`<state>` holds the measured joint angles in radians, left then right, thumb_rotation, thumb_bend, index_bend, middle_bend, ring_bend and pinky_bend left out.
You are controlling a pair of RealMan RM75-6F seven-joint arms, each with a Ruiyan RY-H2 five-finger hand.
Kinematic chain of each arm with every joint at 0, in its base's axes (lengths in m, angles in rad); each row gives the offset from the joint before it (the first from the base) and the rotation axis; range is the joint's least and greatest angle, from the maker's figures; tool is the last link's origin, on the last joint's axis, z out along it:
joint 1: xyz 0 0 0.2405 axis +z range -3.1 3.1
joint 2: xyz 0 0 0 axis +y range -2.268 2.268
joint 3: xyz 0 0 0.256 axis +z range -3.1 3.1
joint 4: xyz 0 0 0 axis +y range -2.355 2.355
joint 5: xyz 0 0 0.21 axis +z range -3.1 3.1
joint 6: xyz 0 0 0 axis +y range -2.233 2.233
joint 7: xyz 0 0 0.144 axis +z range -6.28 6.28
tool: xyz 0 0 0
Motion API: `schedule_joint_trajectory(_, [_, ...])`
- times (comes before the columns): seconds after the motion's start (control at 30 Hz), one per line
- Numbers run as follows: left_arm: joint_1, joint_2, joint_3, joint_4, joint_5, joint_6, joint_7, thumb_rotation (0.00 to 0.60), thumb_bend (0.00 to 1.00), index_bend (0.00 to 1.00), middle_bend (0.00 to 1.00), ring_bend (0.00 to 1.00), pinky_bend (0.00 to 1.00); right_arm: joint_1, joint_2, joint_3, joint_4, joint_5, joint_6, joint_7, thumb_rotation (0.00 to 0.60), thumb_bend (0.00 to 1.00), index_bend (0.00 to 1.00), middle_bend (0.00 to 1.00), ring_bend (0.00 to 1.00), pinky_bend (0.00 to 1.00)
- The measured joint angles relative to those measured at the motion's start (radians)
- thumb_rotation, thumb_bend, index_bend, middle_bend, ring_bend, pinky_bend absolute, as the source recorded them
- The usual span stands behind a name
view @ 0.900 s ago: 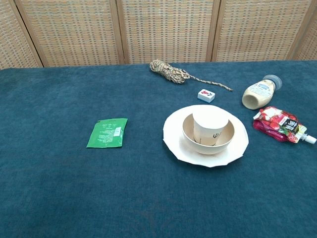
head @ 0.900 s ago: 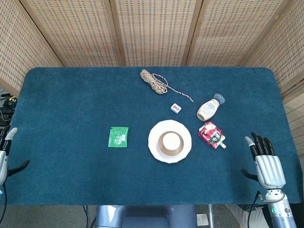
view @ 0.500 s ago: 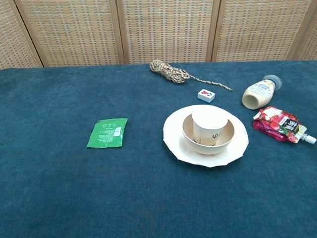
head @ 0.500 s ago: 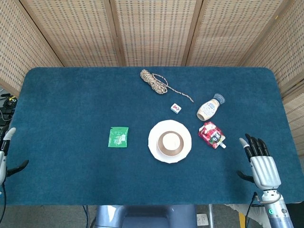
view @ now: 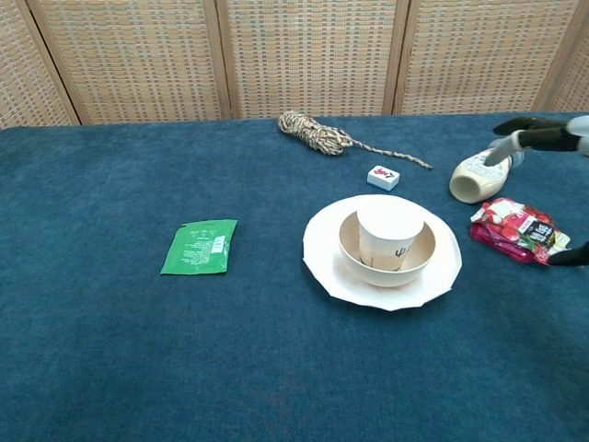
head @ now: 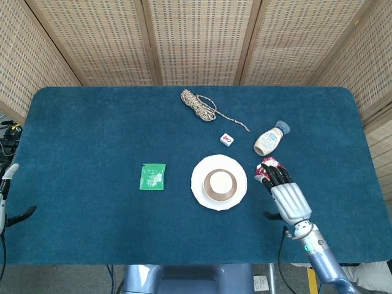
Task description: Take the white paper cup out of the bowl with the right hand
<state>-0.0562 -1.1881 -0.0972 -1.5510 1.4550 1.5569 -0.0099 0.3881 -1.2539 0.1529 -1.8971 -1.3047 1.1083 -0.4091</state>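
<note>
The white paper cup stands upright in a tan bowl, which sits on a white plate at the table's centre. My right hand hovers open to the right of the plate, fingers spread over the red pouch; only its fingertips show at the chest view's right edge. My left hand hangs open off the table's left edge, apart from everything.
A cream squeeze bottle lies behind the pouch. A small white tile and a coiled rope lie behind the plate. A green packet lies left of it.
My right hand has moved left and inward from the table's right edge to hover over the red pouch beside the plate. The left hand has barely moved.
</note>
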Motion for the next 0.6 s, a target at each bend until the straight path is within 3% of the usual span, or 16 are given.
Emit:
schedule_joint_trajectory(0.23, [-0.003, 0.004, 0.000, 0.003, -0.005, -0.011, -0.015, 0.600, 0.00, 0.00, 0.00, 0.00, 0.00, 0.122, -0.100, 0.055, -0.035, 0.218, -0.040, -0.194, 0.600, 0.32, 0.23, 0.00, 0.00, 0.04])
schedule_joint_trajectory(0.4, [-0.006, 0.003, 0.000, 0.005, -0.009, -0.020, -0.013, 0.600, 0.00, 0.00, 0.00, 0.00, 0.00, 0.196, -0.161, 0.076, -0.020, 0.337, -0.053, -0.264, 0.600, 0.32, 0.23, 0.00, 0.00, 0.04])
schedule_joint_trajectory(0.6, [-0.009, 0.002, 0.002, 0.005, -0.009, -0.025, -0.012, 0.600, 0.00, 0.00, 0.00, 0.00, 0.00, 0.254, -0.208, 0.086, 0.014, 0.401, -0.057, -0.305, 0.600, 0.32, 0.25, 0.00, 0.00, 0.06])
